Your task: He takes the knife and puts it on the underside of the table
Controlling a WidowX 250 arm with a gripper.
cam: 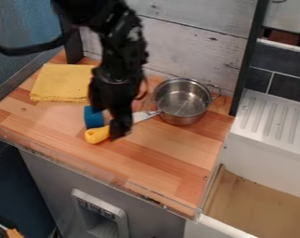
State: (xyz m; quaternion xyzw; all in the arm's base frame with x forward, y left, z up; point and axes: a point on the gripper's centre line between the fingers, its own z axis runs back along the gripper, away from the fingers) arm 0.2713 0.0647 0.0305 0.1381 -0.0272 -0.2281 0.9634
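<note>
The knife lies on the wooden tabletop left of the metal pot. Its yellow handle points to the lower left, and its pale blade runs up to the right, towards the pot. My gripper hangs low over the knife where handle and blade meet, hiding that part. Whether it touches the knife I cannot tell.
A metal pot stands to the right of the gripper. A blue object sits just left of it, above the handle. A folded yellow cloth lies at the back left. A white sink edge borders the right side.
</note>
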